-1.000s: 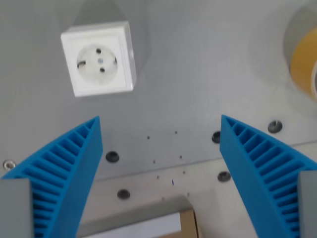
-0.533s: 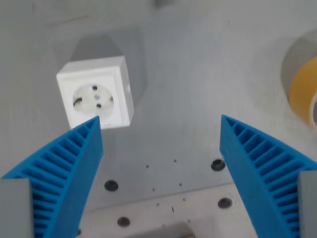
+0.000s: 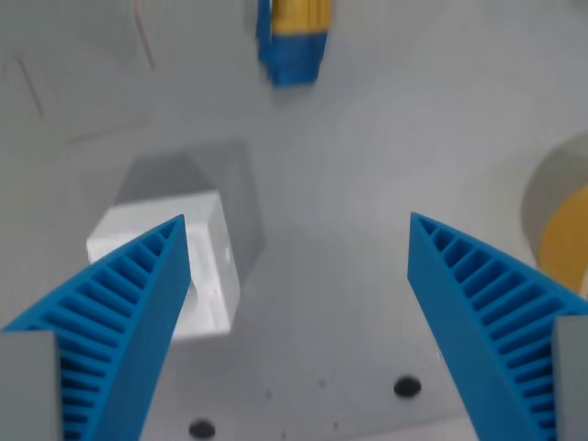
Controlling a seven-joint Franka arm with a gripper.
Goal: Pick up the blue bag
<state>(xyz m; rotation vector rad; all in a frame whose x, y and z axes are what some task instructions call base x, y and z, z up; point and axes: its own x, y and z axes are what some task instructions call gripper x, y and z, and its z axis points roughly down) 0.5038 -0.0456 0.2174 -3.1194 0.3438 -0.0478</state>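
A blue and yellow bag (image 3: 292, 39) shows at the top edge of the wrist view, blurred and cut off by the frame. My gripper (image 3: 299, 253) is open, its two blue ribbed fingers (image 3: 110, 322) rising from the lower corners with nothing between them. The bag lies well beyond the fingertips, slightly to the wrist view's left of the middle of the gap.
A white wall socket (image 3: 188, 266) lies on the grey table, partly hidden behind the left finger. A roll of yellow tape (image 3: 562, 237) sits at the wrist view's right edge. Small dark screw holes (image 3: 407, 387) dot the table near the bottom.
The camera has moved forward: the socket, tape and screw holes slid down the picture, the socket now partly behind the left finger. The bag has come into view at the top.
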